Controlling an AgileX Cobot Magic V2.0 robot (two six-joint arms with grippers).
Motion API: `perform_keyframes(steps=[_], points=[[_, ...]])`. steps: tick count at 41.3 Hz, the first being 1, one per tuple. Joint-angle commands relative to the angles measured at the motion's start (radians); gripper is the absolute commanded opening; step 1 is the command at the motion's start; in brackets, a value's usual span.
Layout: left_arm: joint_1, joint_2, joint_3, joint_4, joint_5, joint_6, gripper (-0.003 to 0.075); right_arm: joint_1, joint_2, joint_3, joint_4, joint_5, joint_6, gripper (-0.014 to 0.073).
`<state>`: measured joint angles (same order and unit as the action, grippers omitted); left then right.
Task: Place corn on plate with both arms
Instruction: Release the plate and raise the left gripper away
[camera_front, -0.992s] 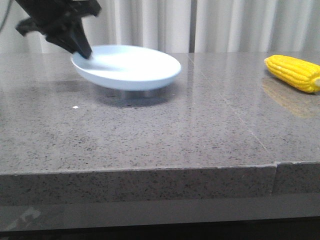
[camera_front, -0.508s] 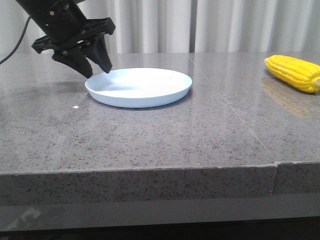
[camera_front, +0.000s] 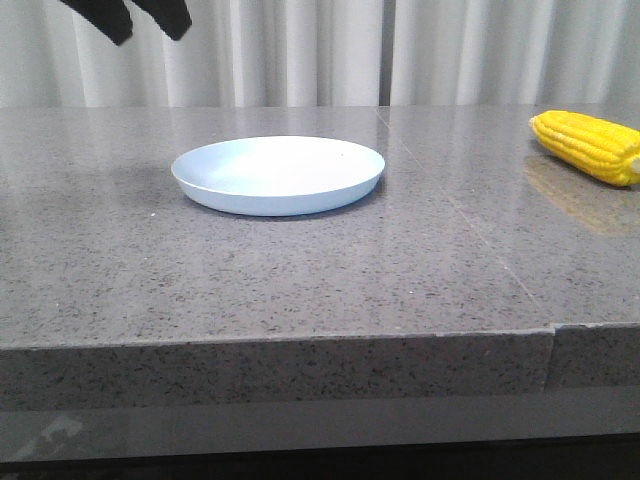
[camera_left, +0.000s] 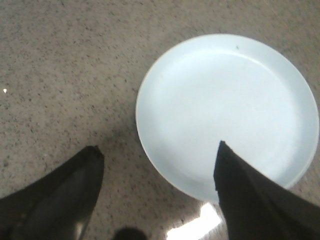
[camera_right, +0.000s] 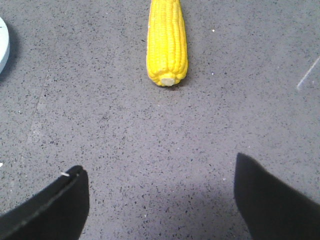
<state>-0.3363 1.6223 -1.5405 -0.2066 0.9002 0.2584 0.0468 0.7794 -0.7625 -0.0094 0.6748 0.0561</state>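
The pale blue plate (camera_front: 278, 174) lies flat and empty on the grey stone table, left of centre. It also shows in the left wrist view (camera_left: 227, 112). The yellow corn (camera_front: 590, 145) lies on the table at the far right. It also shows in the right wrist view (camera_right: 166, 41), its pale cut end toward the fingers. My left gripper (camera_front: 147, 18) is open and empty, high above the table, up and left of the plate; in its wrist view (camera_left: 157, 150) one finger overlaps the plate's rim. My right gripper (camera_right: 160, 172) is open and empty above bare table, short of the corn; it is out of the front view.
The stone table's front edge (camera_front: 300, 345) runs across the front view, with a seam (camera_front: 550, 330) near the right. Pale curtains (camera_front: 320, 50) hang behind the table. A slice of the plate rim (camera_right: 3, 45) shows at the edge of the right wrist view.
The left gripper let go of the plate, which went from lifted and tilted to flat on the table, then rose away to the top left. The corn has not moved.
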Motion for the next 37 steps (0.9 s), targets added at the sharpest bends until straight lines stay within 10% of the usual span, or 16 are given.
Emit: perform_keyframes(steps=[1,37], points=[[-0.059,-0.146,0.054,0.069,-0.014,-0.032,0.0463,-0.005,0.003,-0.034,-0.002,-0.061,-0.013,0.0615],[-0.105,-1.039,0.625,0.218,-0.072,-0.23,0.0463,-0.005,0.003,-0.034,-0.002,-0.061,-0.013,0.0615]])
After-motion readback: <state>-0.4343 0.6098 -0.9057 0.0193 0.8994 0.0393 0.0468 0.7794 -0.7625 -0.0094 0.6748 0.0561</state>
